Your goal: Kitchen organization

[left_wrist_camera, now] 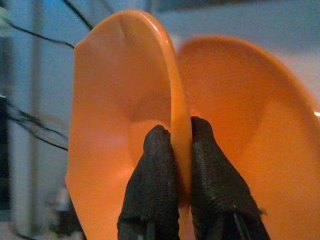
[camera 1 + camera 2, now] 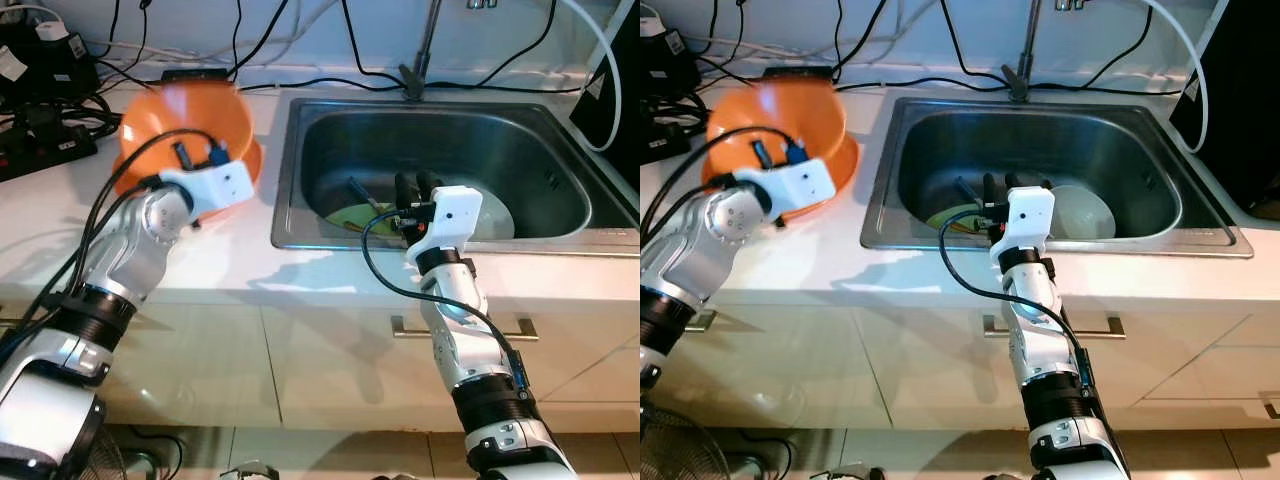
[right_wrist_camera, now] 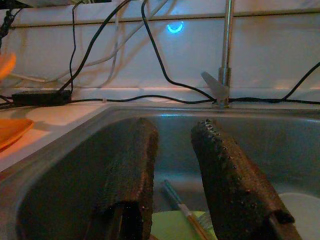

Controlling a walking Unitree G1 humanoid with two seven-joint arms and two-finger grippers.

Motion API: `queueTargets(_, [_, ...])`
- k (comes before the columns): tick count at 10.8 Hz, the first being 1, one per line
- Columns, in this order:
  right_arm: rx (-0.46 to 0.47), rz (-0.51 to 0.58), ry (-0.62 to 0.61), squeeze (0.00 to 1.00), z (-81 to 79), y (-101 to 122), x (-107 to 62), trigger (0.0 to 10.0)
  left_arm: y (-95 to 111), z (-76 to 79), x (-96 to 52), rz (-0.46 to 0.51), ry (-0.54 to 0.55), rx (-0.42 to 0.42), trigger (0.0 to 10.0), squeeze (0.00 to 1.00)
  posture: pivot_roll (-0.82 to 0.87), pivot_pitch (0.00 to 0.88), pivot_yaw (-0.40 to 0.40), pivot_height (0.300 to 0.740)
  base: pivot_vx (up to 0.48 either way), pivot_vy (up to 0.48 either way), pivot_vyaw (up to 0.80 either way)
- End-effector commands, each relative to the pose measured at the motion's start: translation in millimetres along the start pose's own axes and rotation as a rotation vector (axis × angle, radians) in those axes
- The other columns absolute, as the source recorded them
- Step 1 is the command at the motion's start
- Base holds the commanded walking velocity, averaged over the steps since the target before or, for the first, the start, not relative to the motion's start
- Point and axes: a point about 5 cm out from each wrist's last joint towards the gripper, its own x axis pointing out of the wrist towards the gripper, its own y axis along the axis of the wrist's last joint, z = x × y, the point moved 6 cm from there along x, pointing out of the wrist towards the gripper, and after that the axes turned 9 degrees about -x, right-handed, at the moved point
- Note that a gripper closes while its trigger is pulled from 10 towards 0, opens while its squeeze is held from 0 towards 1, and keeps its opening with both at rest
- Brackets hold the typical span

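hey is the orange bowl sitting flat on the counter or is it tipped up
Tipped up. The left gripper is shut on the orange bowl at its rim, tilting it above a second orange dish.

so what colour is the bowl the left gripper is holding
Orange. The bowl shows best in the left wrist view, its rim pinched by the left gripper.

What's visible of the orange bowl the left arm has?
The orange bowl looks like smooth glossy plastic, wide and flared. It is tilted up on edge over the white counter, left of the sink. The left gripper has its jaws shut on the rim. A second orange piece sits right behind it.
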Motion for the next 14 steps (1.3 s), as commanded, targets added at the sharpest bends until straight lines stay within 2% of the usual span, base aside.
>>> queueTargets(1, [-0.001, 0.009, -0.004, 0.0, 0.1, 4, 4.6, 10.0, 32, -27.9, -0.7, 0.108, 0.11, 0.056, 0.0, 0.0, 0.06, 0.0, 0.017, 0.74, 0.0, 0.0, 0.0])
queueTargets(2, [0.0, 0.012, -0.003, 0.0, -0.8, 6, 5.6, 10.0, 54, -26.7, -1.9, 0.186, 0.134, 0.059, 10.0, 0.0, 0.06, 0.0, 0.017, 0.74, 0.0, 0.0, 0.0])
queueTargets(4, [0.029, 0.016, -0.009, 0.0, -0.4, 10, 9.5, 10.0, 79, -5.4, -1.2, 0.282, 0.091, 0.061, 10.0, 0.0, 0.05, 0.0, 0.019, 0.74, 0.0, 0.0, 0.0])
queueTargets(5, [0.044, 0.024, 0.001, 0.24, -0.4, 15, 13.2, 10.0, 92, 8.2, -1.2, 0.33, 0.064, 0.034, 10.0, 0.0, 0.05, 0.0, 0.019, 0.74, 0.0, 0.0, 0.0])
queueTargets(6, [0.064, 0.037, 0.009, 1.0, 0.6, 20, 16.4, 10.0, 98, 18.4, 0.1, 0.355, 0.017, -0.005, 10.0, 0.0, 0.04, 0.0, 0.024, 0.74, 0.0, 0.0, 0.0])
queueTargets(7, [0.108, 0.039, -0.001, 1.0, 4.8, 23, 19.2, 10.0, 120, 39.6, -5.8, 0.399, -0.024, -0.011, 10.0, 0.0, 0.04, 0.0, 0.023, 0.74, 0.0, 0.0, 0.0])
queueTargets(8, [0.163, 0.035, -0.016, 1.0, 9.3, 27, 22.1, 10.0, 127, 53.4, -5.5, 0.429, -0.045, -0.009, 10.0, 0.0, 0.04, 0.0, 0.023, 0.74, 0.0, 0.0, 0.0])
queueTargets(10, [0.305, 0.069, -0.029, 1.0, 16.9, 50, 34.0, 10.0, 132, 65.8, -7.8, 0.451, -0.069, -0.001, 10.0, 0.0, 0.04, 0.0, 0.026, 0.74, 0.0, 0.0, 0.0])
queueTargets(11, [0.424, 0.073, -0.034, 1.0, 18.7, 59, 39.1, 10.0, 132, 68.8, -8.1, 0.451, -0.077, 0.004, 10.0, 0.0, 0.03, 0.0, 0.026, 0.74, 0.0, 0.0, 0.0])
queueTargets(12, [0.497, 0.056, -0.018, 0.0, 16.5, 61, 41.0, 10.0, 133, 70.7, -8.2, 0.457, -0.08, 0.008, 10.0, 0.0, 0.03, 0.0, 0.026, 0.74, 0.0, 0.0, 0.0])
queueTargets(14, [0.624, -0.002, 0.01, 0.0, 11.2, 56, 43.8, 10.0, 135, 72.6, -10.0, 0.476, -0.081, 0.029, 10.0, 0.0, 0.04, 0.0, 0.024, 0.74, 0.0, 0.0, 0.0])
